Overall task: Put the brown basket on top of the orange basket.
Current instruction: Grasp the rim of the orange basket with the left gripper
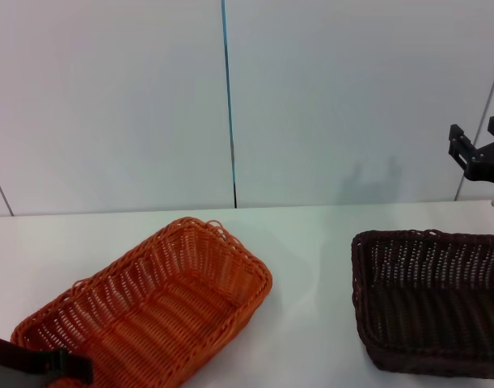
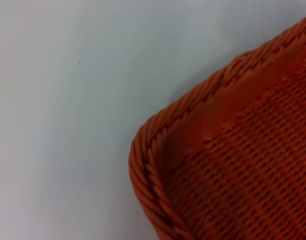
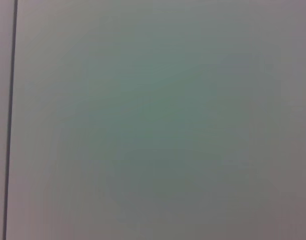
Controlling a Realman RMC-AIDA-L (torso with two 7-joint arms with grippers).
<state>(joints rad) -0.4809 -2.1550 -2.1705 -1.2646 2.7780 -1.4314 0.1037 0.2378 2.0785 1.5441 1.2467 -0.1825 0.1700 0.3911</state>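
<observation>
Two wicker baskets sit on the white table (image 1: 311, 242), well apart from each other. On the robot's left lies the orange basket (image 1: 149, 303), turned at an angle to the table's edge, its braided rim showing a few loose loops at the far corner. On the right stands the brown basket (image 1: 432, 299), nearly black, cut off by the edge of the head view. Both rest flat on the table and neither holds anything that can be seen.

Right gripper (image 1: 477, 145) hangs in the air above and behind the brown basket, clear of its rim; two dark fingertips point upward with an open gap between them, and nothing is held. Its wrist camera looks at the pale wall (image 1: 352, 97), where a dark vertical seam (image 3: 10, 120) runs.

Left gripper (image 1: 44, 364) is low at the near corner of the orange basket, only partly in the head view, and whether its fingers are spread or closed cannot be told. Its wrist camera shows a rounded corner of the orange rim from close up, with bare table beside it
</observation>
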